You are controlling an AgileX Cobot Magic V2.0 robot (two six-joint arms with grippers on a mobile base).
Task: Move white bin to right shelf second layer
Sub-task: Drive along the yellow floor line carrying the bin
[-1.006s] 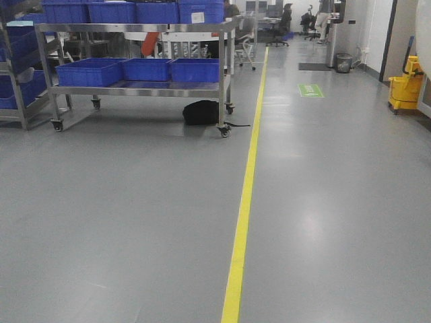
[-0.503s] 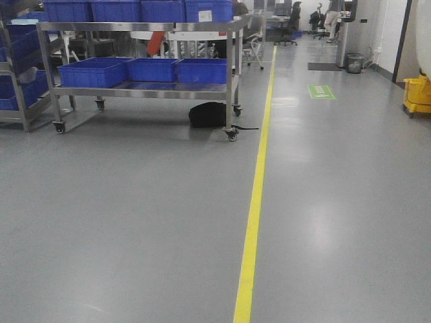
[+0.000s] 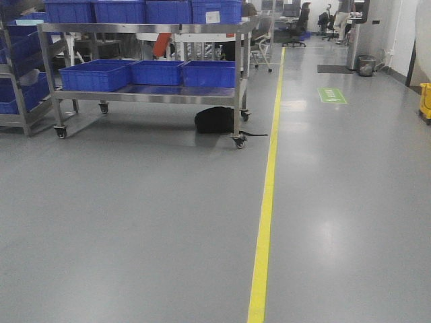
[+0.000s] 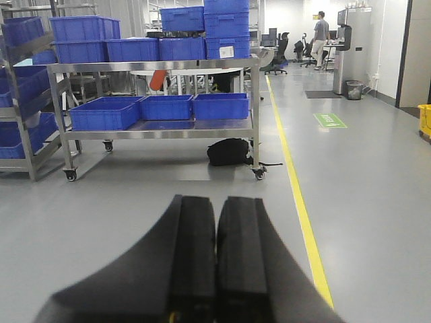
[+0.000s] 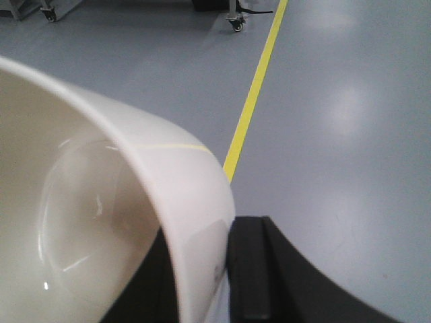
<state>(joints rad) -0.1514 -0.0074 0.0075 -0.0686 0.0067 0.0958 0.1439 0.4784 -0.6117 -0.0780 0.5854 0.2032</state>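
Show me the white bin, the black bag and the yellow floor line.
white bin [image 5: 180,202], right wrist view, on its rim
black bag [image 3: 214,120], front view, its middle
yellow floor line [image 3: 263,222], front view, mid-length

Front view: looks level down the aisle, steel cart [image 3: 145,96] far off at 11 o'clock, yellow line [image 3: 264,215] running to 12. Left wrist view: same heading, over the closed left gripper [image 4: 215,259] — same cart, same line. Right wrist view: very close, pitched floorward — white bin [image 5: 182,202] fills 9 o'clock; shares the line.
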